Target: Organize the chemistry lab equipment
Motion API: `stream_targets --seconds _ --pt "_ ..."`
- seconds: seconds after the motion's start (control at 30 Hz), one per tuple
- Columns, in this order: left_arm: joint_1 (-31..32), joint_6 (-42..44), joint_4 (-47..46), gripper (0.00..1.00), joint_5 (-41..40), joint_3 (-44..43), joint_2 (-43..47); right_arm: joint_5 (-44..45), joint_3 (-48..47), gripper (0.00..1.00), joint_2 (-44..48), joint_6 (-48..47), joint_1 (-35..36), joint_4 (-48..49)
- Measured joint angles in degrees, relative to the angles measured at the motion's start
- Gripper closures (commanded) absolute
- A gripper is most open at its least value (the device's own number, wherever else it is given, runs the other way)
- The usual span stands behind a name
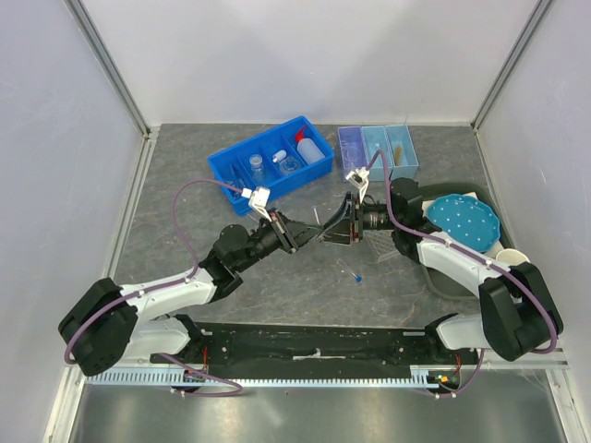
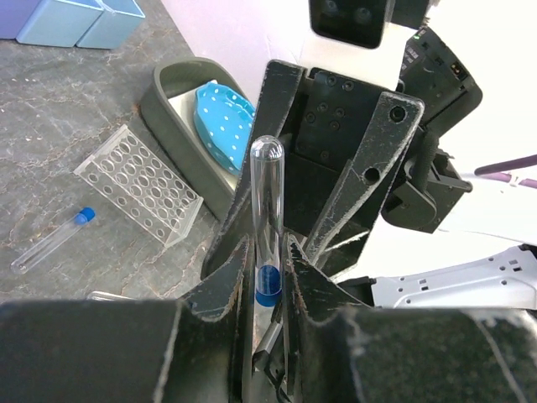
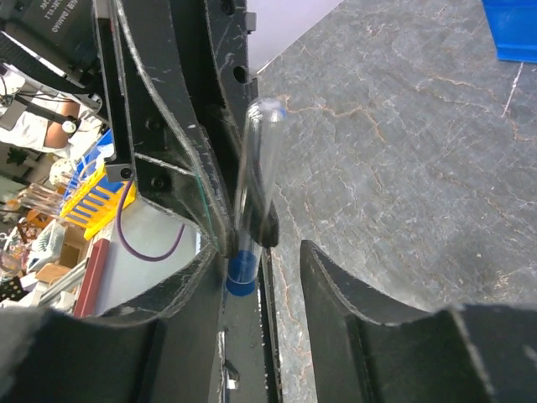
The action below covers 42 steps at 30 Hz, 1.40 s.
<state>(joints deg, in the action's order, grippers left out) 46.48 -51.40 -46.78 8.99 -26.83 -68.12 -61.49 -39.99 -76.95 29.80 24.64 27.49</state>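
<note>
Grey mottled table (image 1: 166, 185), white walls around. A blue-capped test tube (image 2: 267, 201) is being gripped near its cap by the narrowed left tool (image 2: 267, 245), long axis roughly level. The right tool (image 3: 264, 248) is closing opposite, with the tube just beside one finger.

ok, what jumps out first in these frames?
The two arms meet mid-table over one blue-capped test tube. The left claw pinches it near the cap, and the right claw is open around it. At the back, a blue bin holds a white bottle and small glassware. A second tube lies loose near the clear rack.
</note>
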Motion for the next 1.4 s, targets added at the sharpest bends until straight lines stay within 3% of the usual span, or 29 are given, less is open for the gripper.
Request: stream_targets --seconds 0.07,0.17,0.23,0.27,0.3,0.37,0.47,0.63,0.8,0.97,1.07,1.2,1.4 --pt "0.2 0.0 -0.1 0.91 -0.7 -0.1 -0.6 -0.1 0.0 0.72 0.0 0.7 0.0 0.4" --pt "0.1 0.0 0.0 0.84 -1.7 -0.2 -1.0 -0.4 0.0 0.85 -0.2 1.1 0.3 0.8" --pt "0.2 0.0 0.3 0.69 -2.0 -0.2 -1.0 -0.5 0.0 0.87 -0.7 1.3 0.2 0.7" --pt "0.2 0.1 0.8 0.54 -2.1 -0.3 -1.0 -0.5 0.0 0.87 -0.9 1.2 0.2 0.3" --pt "0.2 0.1 1.1 0.46 -2.4 -0.3 -1.0 -0.6 0.0 0.88 -1.1 0.8 0.3 0.0" --pt "0.2 0.3 1.6 0.34 -2.4 -0.3 -0.5 -0.5 -0.1 0.89 -1.3 -0.3 0.3 -1.3" --pt "0.2 1.2 5.0 0.27 -2.4 -0.5 2.5 -0.3 -0.5 0.9 -1.4 -3.2 0.3 -4.4" --pt "-3.4 4.0 17.7 0.24 -0.2 -4.0 9.7 0.4 -2.3 0.9 -1.0 -11.1 0.3 -12.1" --pt "-9.9 7.5 34.2 0.21 5.5 -10.5 14.6 1.8 -6.5 0.9 -0.4 -24.9 2.3 -24.3" --pt "-12.0 10.6 47.0 0.09 11.3 -17.6 13.8 2.1 -8.6 0.9 -0.4 -37.4 5.0 -34.6" --pt "-12.0 11.1 50.1 0.07 14.8 -18.9 12.5 2.0 -8.7 0.9 -0.4 -42.2 6.0 -38.9" --pt "-12.0 11.2 52.5 0.1 18.9 -18.9 8.9 1.8 -8.7 0.89 -0.4 -46.4 6.5 -42.3" --pt "-11.8 11.2 54.0 0.27 23.1 -18.9 3.3 1.8 -8.8 0.89 -0.5 -49.3 6.7 -44.5"
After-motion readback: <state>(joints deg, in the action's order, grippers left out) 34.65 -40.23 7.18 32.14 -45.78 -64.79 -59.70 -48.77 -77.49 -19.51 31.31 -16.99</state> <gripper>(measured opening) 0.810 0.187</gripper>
